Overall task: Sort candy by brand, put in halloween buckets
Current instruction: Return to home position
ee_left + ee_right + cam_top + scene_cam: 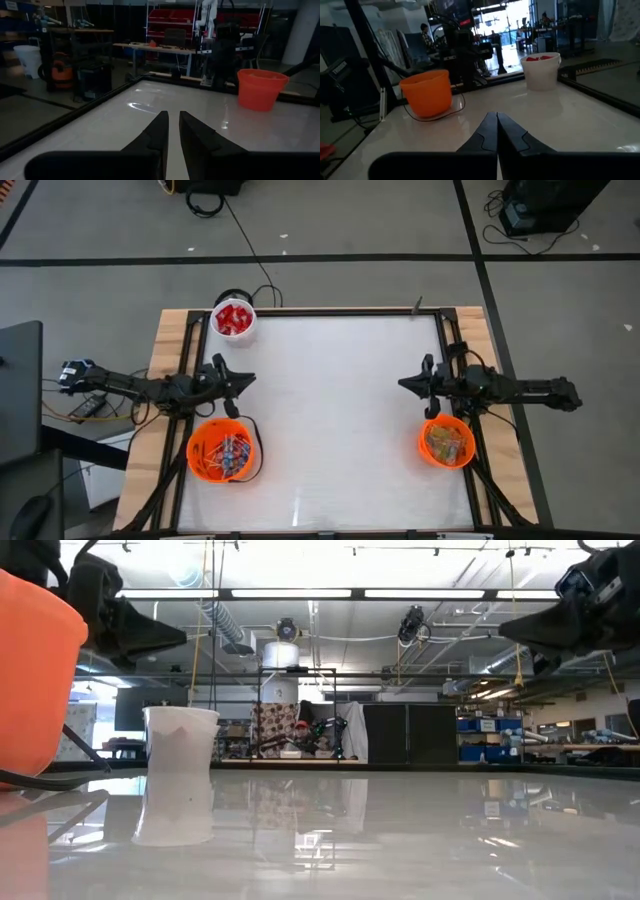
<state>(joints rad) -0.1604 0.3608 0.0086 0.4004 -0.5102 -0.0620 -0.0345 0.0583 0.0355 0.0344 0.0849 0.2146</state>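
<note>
Three pails stand on the white table. The white pail (pixel 233 318) (pixel 180 755) (pixel 540 70) at the far left holds red packets. The left orange bucket (pixel 221 450) (pixel 426 92) holds blue and pink lollipops. The right orange bucket (pixel 446 442) (pixel 260 89) holds pastel wrapped pieces. No loose candy lies on the table. My left gripper (pixel 248 379) (pixel 173 116) hovers just beyond the left bucket, shut but for a thin slit and empty. My right gripper (pixel 404 384) (pixel 496 116) hovers just beyond the right bucket, shut and empty. The two grippers point toward each other.
The table's white top (pixel 330 410) stretches bare between the two grippers. A black frame rail (pixel 340 310) runs along the far edge and down both sides. A black handle (pixel 255 465) hangs at the left bucket's side. Workshop benches and shelves stand beyond the table.
</note>
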